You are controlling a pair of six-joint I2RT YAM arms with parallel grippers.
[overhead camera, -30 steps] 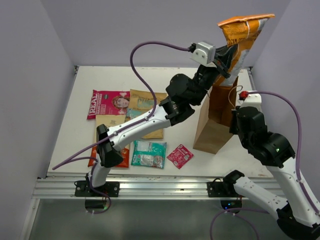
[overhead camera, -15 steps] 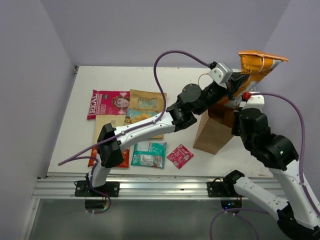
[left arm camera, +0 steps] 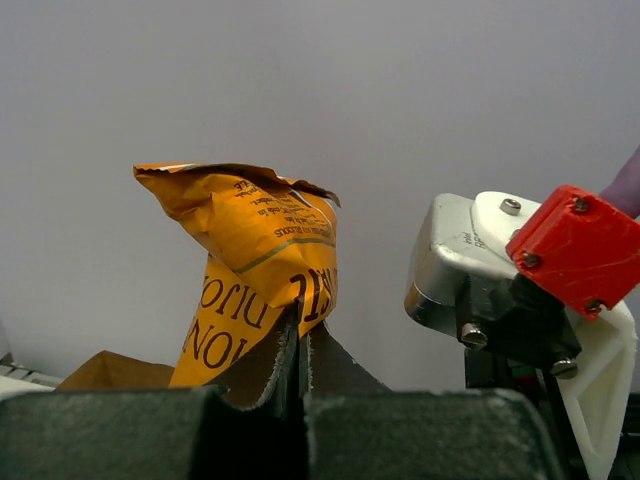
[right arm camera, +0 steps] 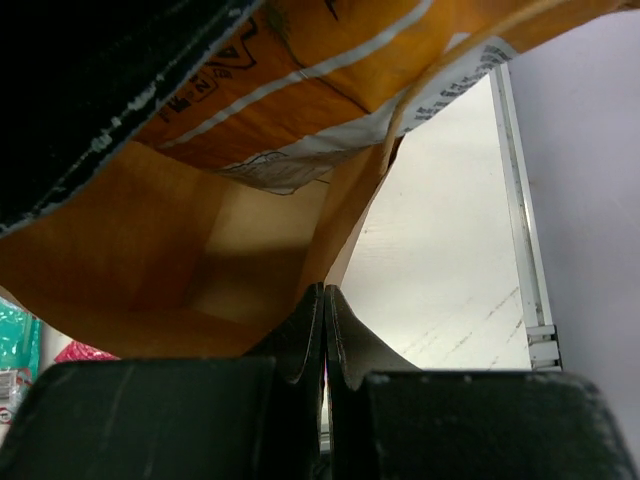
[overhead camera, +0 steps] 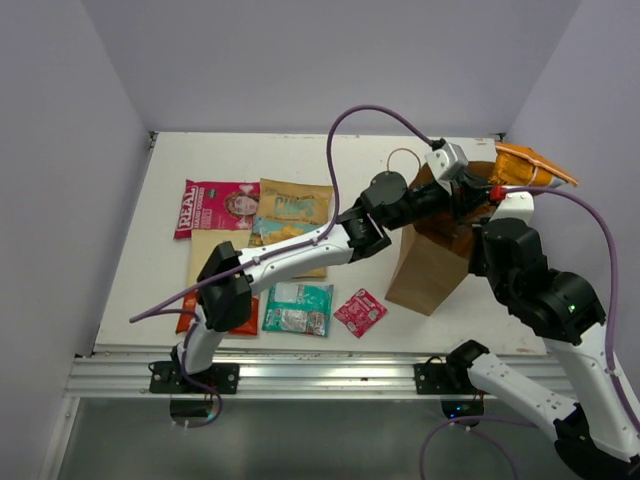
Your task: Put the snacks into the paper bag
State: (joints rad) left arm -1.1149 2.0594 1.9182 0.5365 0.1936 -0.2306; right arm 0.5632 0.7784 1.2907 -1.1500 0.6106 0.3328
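White table (overhead camera: 150, 275), pale lilac walls (overhead camera: 60, 150) on 3 sides, alu rail (overhead camera: 320, 378) at near edge

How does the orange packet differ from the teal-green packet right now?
The orange packet is pinched in the left gripper above the open paper bag; the teal-green packet lies free on the table. The orange packet is tilted and crumpled; the teal-green packet lies flat. Both are snack packets.

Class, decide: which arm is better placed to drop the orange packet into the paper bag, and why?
Left. The left gripper is shut on the orange packet, right over the mouth of the paper bag. The right gripper is pinching the bag's rim, holding it open.
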